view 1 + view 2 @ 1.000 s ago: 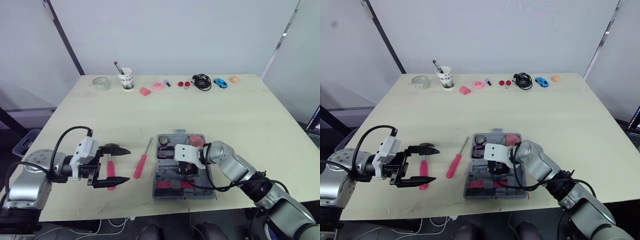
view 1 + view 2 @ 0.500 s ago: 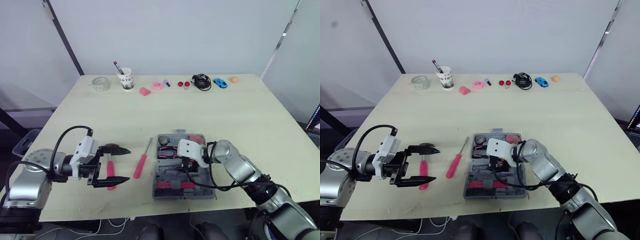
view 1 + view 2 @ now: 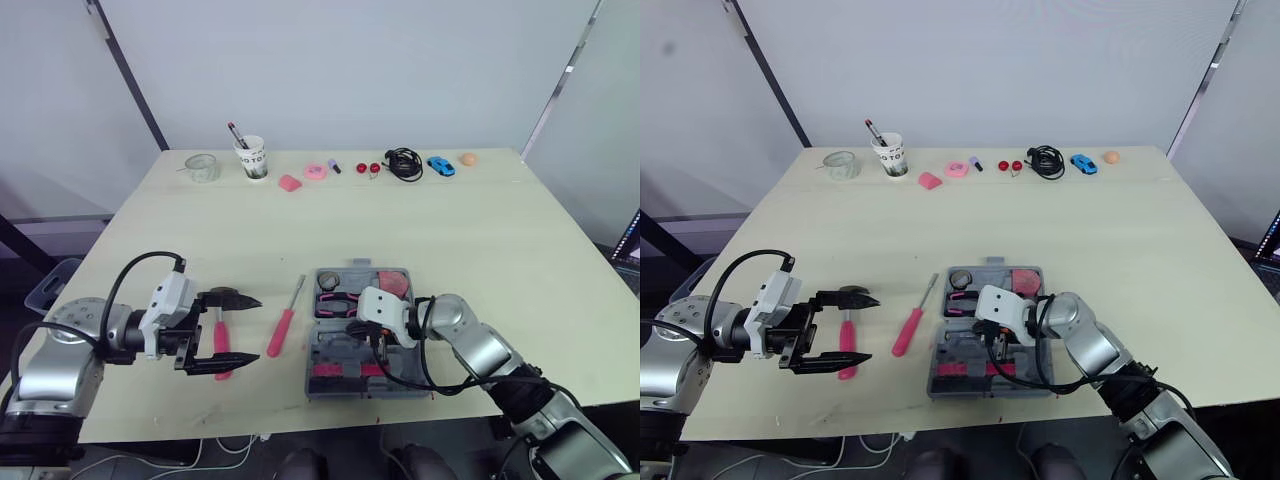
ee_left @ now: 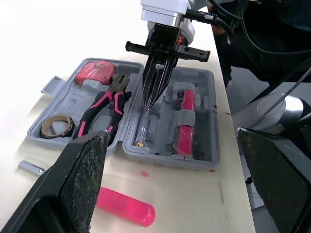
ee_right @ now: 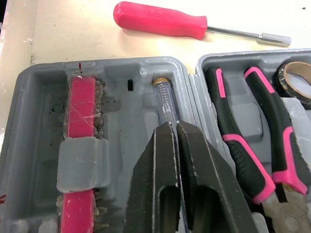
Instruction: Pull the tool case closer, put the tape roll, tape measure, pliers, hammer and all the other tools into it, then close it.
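The grey tool case lies open near the table's front edge. In it are the pink-handled pliers, a tape roll, a red tape measure, a pink bit strip and a clear-handled screwdriver. My right gripper is shut, its tips just over that clear screwdriver. To the case's left lie a pink screwdriver and a pink-handled hammer. My left gripper is open over the hammer, one finger over its head and one over its handle's lower end.
Along the table's far edge stand a glass jar, a paper cup with pens, small pink items, a black cable, a blue toy car and an orange ball.
My right gripper has closed its fingers and drawn back a little toward me over the case. The left arm and the loose tools have not moved.
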Available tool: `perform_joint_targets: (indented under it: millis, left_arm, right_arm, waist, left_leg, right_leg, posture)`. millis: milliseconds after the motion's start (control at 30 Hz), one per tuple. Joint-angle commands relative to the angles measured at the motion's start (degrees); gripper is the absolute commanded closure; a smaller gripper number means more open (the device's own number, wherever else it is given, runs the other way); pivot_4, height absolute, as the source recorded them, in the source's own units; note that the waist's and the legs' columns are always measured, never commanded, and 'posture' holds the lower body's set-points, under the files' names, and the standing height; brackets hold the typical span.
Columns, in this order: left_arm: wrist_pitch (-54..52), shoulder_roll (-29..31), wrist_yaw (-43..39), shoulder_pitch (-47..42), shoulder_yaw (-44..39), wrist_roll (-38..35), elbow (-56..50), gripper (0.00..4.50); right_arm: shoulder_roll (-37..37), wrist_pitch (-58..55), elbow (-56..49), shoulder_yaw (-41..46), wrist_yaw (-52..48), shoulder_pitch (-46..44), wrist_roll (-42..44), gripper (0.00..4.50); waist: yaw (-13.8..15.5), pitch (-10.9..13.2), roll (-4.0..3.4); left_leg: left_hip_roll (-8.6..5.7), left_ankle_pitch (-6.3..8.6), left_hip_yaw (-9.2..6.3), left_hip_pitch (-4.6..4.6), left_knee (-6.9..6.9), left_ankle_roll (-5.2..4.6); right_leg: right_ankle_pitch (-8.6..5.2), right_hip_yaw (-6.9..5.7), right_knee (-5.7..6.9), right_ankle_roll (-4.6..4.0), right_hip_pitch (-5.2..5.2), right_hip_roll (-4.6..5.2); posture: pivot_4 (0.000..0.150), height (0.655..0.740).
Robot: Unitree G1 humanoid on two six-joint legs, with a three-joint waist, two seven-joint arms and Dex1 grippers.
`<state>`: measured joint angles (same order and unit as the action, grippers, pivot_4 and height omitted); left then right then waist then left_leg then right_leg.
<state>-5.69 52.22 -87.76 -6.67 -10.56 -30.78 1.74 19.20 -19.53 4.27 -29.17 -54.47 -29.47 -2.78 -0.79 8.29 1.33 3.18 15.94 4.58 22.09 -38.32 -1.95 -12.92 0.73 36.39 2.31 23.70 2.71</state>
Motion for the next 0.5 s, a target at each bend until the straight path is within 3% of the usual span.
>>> perform_joint_targets:
  millis: [33,267,500]
  left_arm:
    - [0.79,0.13,-1.56,-0.53,-0.19,-0.6,-0.39,0.0]
    - [0.74,0.05,-1.3,-0.57,-0.22,-0.62,-0.58,0.0]
    - [0.73,0.02,-1.07,-0.37,-0.28,-0.52,-0.76,0.0]
  right_arm:
    - [-0.42,2.06,0.89,1.28,0.51,0.22,0.58,4.45]
    - [-0.25,3.85,7.87,0.81,1.83,0.85,-1.14,4.45]
    - [-0.37,-1.82,10.87,0.74,1.79,1.41,-1.32,4.45]
  waist:
    - [0.0,0.0,0.0]
    - [-0.03,-0.01,0.01]
    - [-0.01,-0.09,0.12]
  left_leg:
    - [0.0,0.0,0.0,0.0,0.0,0.0]
    - [0.0,0.0,0.01,-0.03,0.0,0.0]
    - [0.01,0.0,0.03,-0.12,0.0,0.0]
  right_leg:
    - [0.0,0.0,0.0,0.0,0.0,0.0]
    - [0.0,0.02,0.0,0.0,-0.01,0.0]
    - [0.0,0.06,0.09,0.0,-0.04,0.0]
  posture:
    - [0.15,0.74]
    - [0.15,0.74]
    - [0.15,0.74]
